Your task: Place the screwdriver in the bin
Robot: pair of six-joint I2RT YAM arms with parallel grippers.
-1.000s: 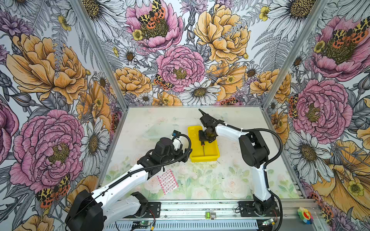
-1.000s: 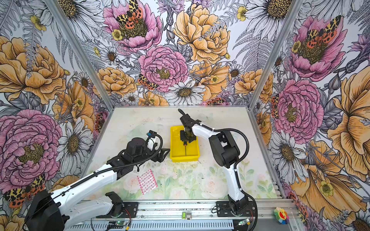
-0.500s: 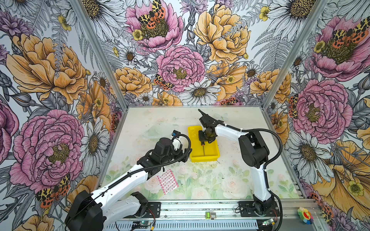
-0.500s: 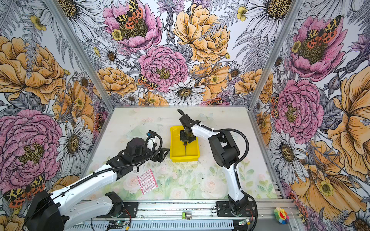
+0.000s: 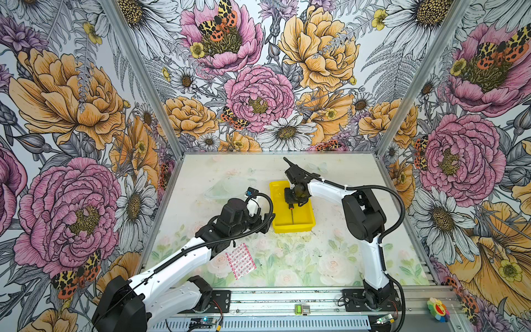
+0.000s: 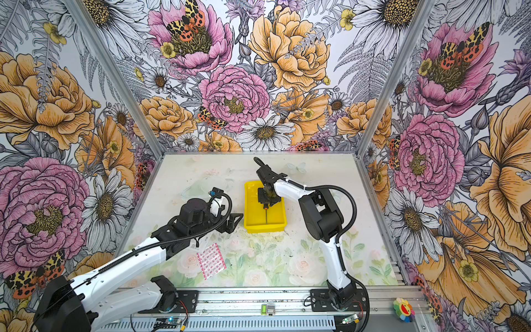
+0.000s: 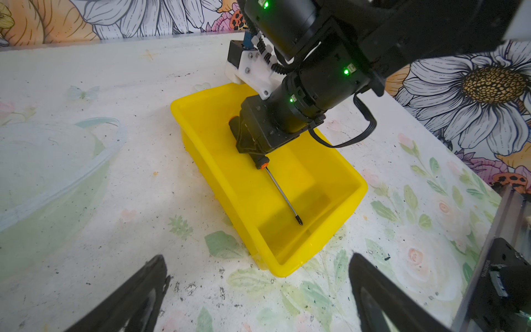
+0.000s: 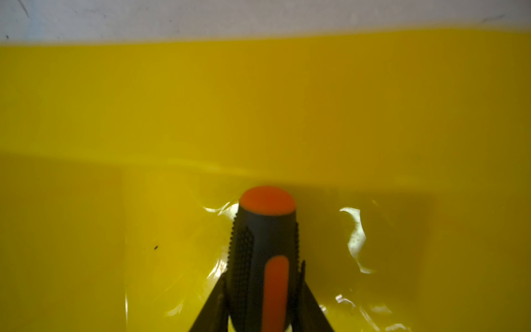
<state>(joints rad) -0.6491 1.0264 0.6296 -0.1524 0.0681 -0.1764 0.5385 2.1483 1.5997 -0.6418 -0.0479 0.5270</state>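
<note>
The yellow bin (image 5: 293, 228) (image 6: 264, 229) stands mid-table. Inside it lies the screwdriver (image 5: 292, 214) (image 6: 267, 214), its thin shaft (image 7: 283, 195) slanting down so that the tip rests on the bin's floor. My right gripper (image 5: 291, 201) (image 7: 253, 146) reaches down into the bin and is shut on the orange-and-black handle (image 8: 265, 244), with a finger on either side. The handle's orange end sits near the bin's wall (image 8: 258, 100). My left gripper (image 5: 265, 221) (image 7: 257, 258) hovers open just left of the bin's near corner (image 7: 287, 270), with nothing in it.
A pink patterned packet (image 5: 240, 260) (image 6: 211, 260) lies on the table under the left arm. A clear plastic bowl (image 5: 227, 188) (image 7: 57, 161) sits left of the bin. Flowered walls close three sides. A small flower toy (image 5: 437, 308) rests on the front rail.
</note>
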